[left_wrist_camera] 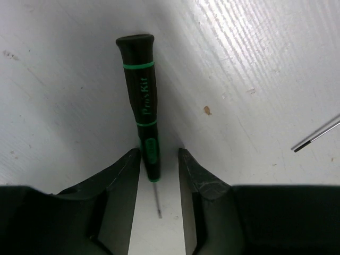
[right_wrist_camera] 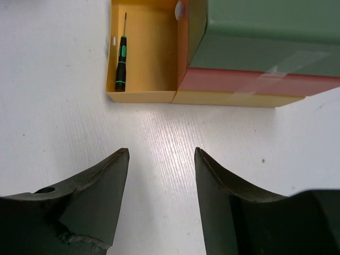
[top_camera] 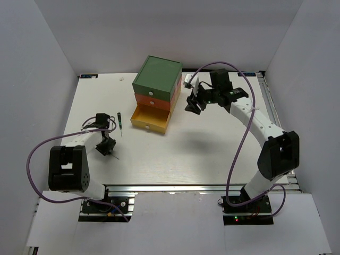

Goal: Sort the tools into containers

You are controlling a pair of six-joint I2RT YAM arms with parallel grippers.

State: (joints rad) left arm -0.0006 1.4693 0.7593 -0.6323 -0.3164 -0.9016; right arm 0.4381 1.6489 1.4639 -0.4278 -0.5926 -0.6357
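Squeeze the left tool (left_wrist_camera: 159, 156), spread astride the seemingly light, stiff, roll-prone screwdriver (left_wrist_camera: 139, 95) on the tabletop (top_camera: 186, 154) left of the chest (top_camera: 156, 79), onto its banded handle, never the thin shaft.

The matte white table (top_camera: 212, 154) carries a small cube-shaped chest of green, orange and yellow drawers (top_camera: 155, 93) toward the back. Just left of it, a thin black green-banded screwdriver (top_camera: 119, 123) lies flat.
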